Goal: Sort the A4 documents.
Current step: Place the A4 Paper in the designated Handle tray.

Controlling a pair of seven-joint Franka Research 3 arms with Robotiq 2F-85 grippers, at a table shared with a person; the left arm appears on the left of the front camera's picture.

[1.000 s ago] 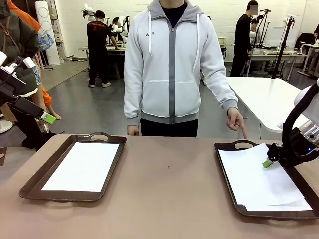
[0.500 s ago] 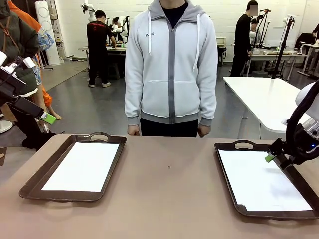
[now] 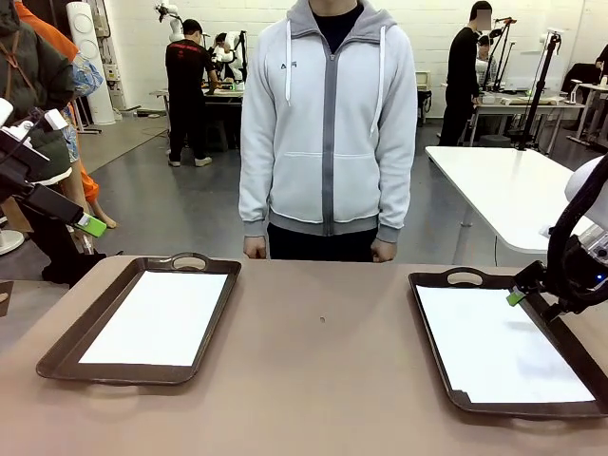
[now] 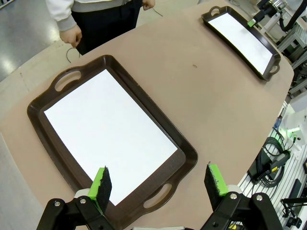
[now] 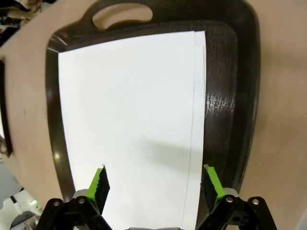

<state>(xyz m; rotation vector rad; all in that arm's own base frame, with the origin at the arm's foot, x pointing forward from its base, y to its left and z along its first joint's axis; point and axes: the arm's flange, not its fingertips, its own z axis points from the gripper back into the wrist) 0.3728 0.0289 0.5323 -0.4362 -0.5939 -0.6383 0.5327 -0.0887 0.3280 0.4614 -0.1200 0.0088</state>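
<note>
Right wrist view reveals two overlapping A4 documents point(image 5: 129, 124) in the right tray point(image 5: 242, 96), one edge peeking out at 3 o'clock; right gripper point(image 5: 156, 184) hangs spread, empty. Left wrist view shows the left gripper point(image 4: 160, 184) spread, empty, above the left tray's point(image 4: 184, 153) sheet point(image 4: 108, 134).

- I count two brown trays on the surface: the left tray point(image 3: 66, 344) at about 8 o'clock from the middle and the right tray point(image 3: 429, 332) at about 4 o'clock.
- In the left tray I see one white sheet point(image 3: 157, 316).
- In the right tray I make out two white sheets stacked point(image 5: 129, 129); a second edge point(image 5: 200, 96) peeks out along one side in my right wrist camera.
- Two tools: my left tool point(image 4: 160, 181) and my right tool point(image 5: 156, 184), each with two green pads, jaws spread.
- One person point(image 3: 328, 133) at 12 o'clock, two hands at the surface's far edge.
</note>
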